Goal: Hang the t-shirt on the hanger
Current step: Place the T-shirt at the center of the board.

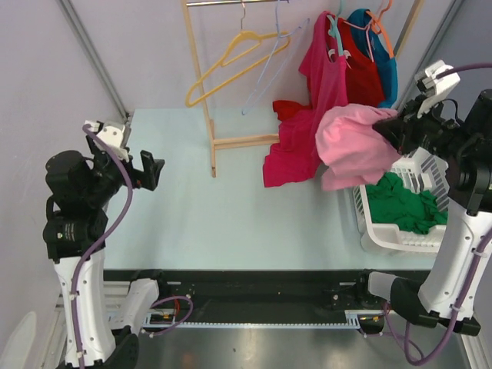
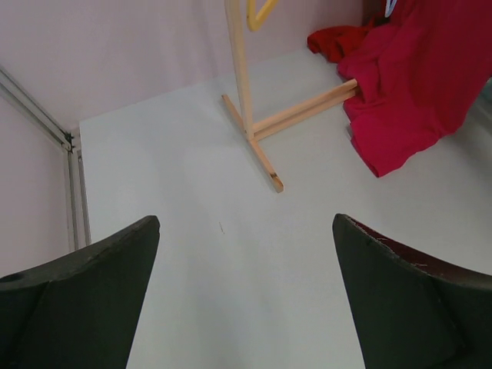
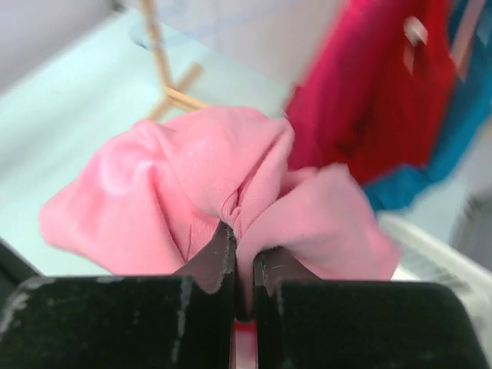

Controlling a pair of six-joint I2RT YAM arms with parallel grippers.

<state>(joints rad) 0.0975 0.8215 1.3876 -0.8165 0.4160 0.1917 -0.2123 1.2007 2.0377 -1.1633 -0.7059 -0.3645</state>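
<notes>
T-shirt bunched in the right pincer, held clear of the counter.
Soft, light and limp, it droops toward 9 o'clock from the clamped jaws, at 3 o'clock in the top view. A grip at the collar or shoulder seam would likely spread it better. Left pincer stands apart, empty; hanger hangs at 12 o'clock.

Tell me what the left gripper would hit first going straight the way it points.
The left gripper would probably meet the wooden rack's upright or the hanger on it first, well above the table; depth is unclear.
</notes>
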